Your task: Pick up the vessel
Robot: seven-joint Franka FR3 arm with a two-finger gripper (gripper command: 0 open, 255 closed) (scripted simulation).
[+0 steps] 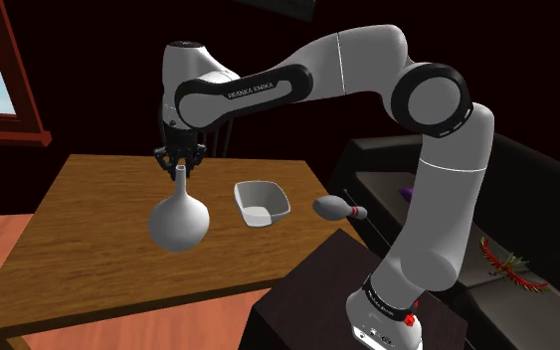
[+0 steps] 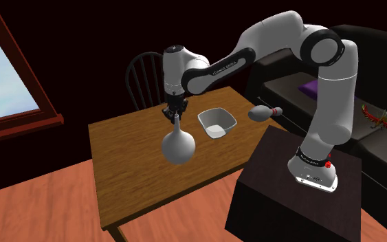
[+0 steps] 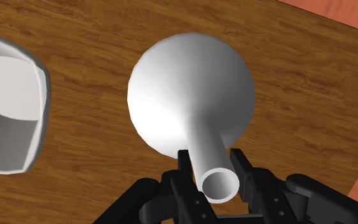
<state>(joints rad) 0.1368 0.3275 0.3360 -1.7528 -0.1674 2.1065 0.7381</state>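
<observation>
Over wood-grained table [image 1: 89, 229], black end effector [image 1: 180, 169] pinches white bulbous vase [image 1: 178, 221] by its slender neck.

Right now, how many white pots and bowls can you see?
2. A white round-bellied vessel with a thin neck is clasped by the neck in the black claw over the brown wooden table. A white square bowl sits on it nearby. None looks hidden.

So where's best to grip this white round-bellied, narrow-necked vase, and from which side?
Take the white vase by its narrow neck, coming straight down from above: it stands upright, and the round belly looks too wide for the fingers. The gripper clasps that neck just below the rim.
</observation>
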